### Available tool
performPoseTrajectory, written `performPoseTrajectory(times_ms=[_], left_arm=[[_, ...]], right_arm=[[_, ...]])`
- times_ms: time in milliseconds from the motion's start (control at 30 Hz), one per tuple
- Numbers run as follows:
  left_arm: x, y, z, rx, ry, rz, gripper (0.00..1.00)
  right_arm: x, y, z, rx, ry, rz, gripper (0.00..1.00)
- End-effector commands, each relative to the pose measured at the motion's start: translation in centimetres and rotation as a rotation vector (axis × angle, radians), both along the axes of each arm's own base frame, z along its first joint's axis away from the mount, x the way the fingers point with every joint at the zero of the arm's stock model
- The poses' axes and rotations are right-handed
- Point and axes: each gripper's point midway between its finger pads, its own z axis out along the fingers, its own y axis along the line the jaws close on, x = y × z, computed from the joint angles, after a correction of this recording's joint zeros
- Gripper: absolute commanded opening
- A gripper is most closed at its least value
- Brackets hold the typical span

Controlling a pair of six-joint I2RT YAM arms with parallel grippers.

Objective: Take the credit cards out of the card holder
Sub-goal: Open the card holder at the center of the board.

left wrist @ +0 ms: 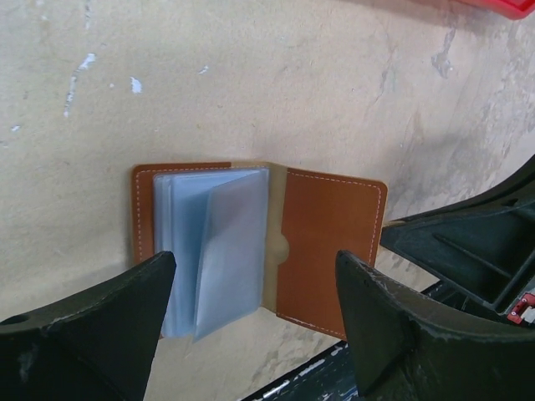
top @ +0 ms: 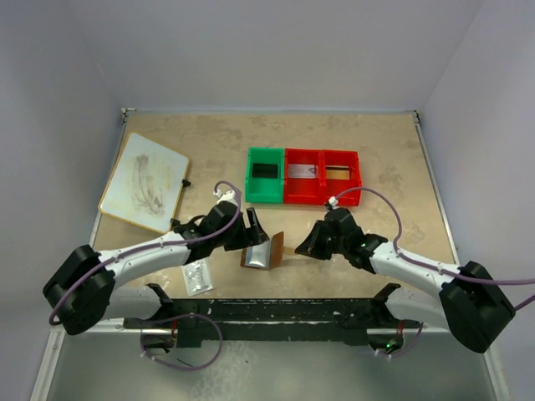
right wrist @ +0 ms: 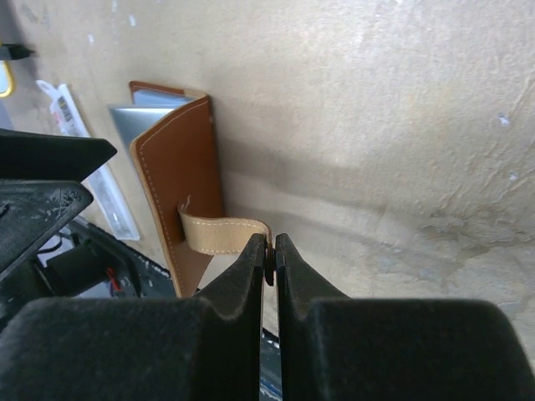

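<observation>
The brown card holder (top: 262,251) (left wrist: 326,242) (right wrist: 180,175) lies open on the table between the two arms, its bluish-grey sleeves (left wrist: 221,242) fanned up. No credit cards show in it; they are hidden. My right gripper (top: 303,248) (right wrist: 273,246) is shut on the end of the holder's tan snap tab (right wrist: 221,234), holding the cover up on edge. Directly above the sleeves hovers my left gripper (top: 250,227) (left wrist: 255,267), open, its fingers (left wrist: 125,309) apart from the holder on either side.
A green bin (top: 265,175) and a red bin (top: 323,177) stand behind the holder; a grey flat piece and a tan one lie in the red one. A clear speckled packet (top: 196,277) (right wrist: 84,159) lies near the left arm. A white board (top: 144,182) sits far left.
</observation>
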Motion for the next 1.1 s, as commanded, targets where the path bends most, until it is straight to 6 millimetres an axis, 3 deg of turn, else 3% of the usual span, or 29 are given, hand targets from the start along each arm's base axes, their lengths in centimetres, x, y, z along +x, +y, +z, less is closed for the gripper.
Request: performPoseTrajectory(times_ms=[0, 267, 500, 767, 933, 1067], left_arm=[[1.0, -2.7, 2.0, -0.07, -0.042, -0.081, 0.74], [0.5, -4.2, 1.8, -0.128, -0.019, -0.12, 0.68], [-0.3, -4.5, 0.4, -0.101, 0.016, -0.148, 0.63], [-1.5, -9.5, 3.3, -0.289, 0.008, -0.316, 0.59], [-1.4, -9.3, 0.8, -0.199, 0.043, -0.309, 0.47], [-1.6, -8.9, -0.4, -0.172, 0.055, -0.298, 0.46]], right_arm=[[0.7, -0.2, -0.6, -0.025, 0.01, -0.041, 0.08], [0.2, -1.0, -2.1, -0.048, 0.046, -0.074, 0.08], [0.3, -0.7, -2.1, -0.04, 0.045, -0.067, 0.08], [0.4, -0.6, -2.6, -0.047, 0.063, -0.07, 0.09], [0.8, -0.2, -1.5, -0.024, 0.04, -0.07, 0.15], [1.5, -0.6, 0.2, -0.03, -0.004, -0.099, 0.26]])
